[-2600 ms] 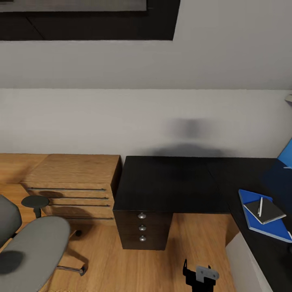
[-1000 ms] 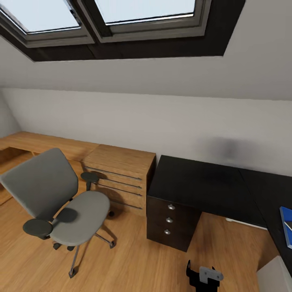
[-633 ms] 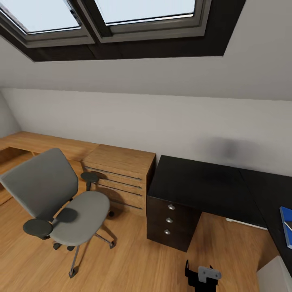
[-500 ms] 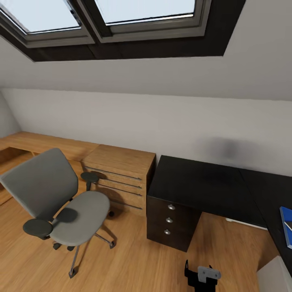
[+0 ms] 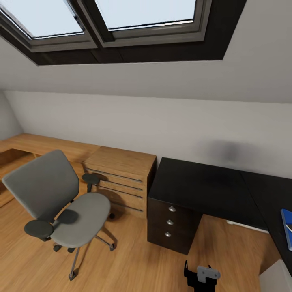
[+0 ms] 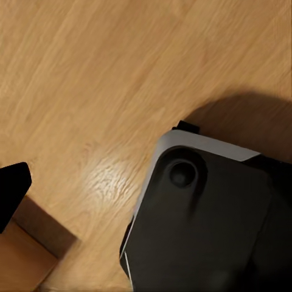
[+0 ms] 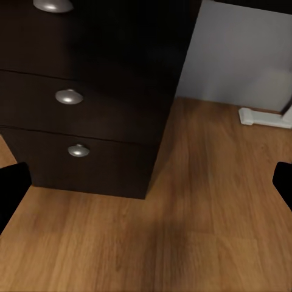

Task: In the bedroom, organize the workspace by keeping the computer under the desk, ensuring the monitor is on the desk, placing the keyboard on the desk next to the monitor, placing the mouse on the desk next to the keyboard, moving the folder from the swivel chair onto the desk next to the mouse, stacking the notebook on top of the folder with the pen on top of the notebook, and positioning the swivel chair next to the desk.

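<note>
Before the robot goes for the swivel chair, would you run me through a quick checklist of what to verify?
1. Swivel chair in sight, upright: ok.
2. Chair next to the desk: not ok; open floor lies between them.
3. Chair seat free of the folder: ok; its blue corner lies on the desk.
4. Right gripper open and empty: ok, facing the drawer pedestal.
5. Left gripper: cannot tell.
6. Monitor, keyboard, mouse placed: cannot tell.
</note>
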{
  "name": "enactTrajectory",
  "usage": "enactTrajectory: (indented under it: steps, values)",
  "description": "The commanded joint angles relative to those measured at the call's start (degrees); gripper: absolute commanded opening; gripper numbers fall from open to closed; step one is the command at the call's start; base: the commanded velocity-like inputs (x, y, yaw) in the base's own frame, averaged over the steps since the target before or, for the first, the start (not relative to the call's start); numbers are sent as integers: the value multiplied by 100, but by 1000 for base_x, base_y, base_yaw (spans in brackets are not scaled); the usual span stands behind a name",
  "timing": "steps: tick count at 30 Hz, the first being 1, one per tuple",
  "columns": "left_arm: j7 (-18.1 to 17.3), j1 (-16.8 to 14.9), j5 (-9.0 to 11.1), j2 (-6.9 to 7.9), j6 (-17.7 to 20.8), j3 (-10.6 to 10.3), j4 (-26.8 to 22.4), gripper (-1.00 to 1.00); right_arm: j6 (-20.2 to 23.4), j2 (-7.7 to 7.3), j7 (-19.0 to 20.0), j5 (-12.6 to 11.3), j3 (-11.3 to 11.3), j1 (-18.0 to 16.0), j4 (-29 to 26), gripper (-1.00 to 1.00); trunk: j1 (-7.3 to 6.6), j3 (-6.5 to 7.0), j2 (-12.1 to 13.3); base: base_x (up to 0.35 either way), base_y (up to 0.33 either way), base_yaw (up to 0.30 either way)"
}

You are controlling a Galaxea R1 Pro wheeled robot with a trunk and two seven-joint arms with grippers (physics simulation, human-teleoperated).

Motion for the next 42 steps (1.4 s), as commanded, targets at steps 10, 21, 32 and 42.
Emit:
enactTrajectory:
  steps: [10,21,32,42]
  values:
    - [27,-5,48,146,-566,-57,321,100,-2,-146,-29,-12,51,-8,7,100,4,76,-12,0,0,82]
    - [26,-5,-25,126,-663,-68,355,100,4,-673,-24,-15,57,116,20,100,4,172,-12,0,0,83]
    - [26,-5,-31,109,-668,-82,366,100,-28,-409,-19,-1,104,428,21,100,4,269,-12,0,0,86]
    - [26,-5,-31,107,-669,-95,374,100,-36,-353,-22,1,101,471,16,100,4,357,-12,0,0,101]
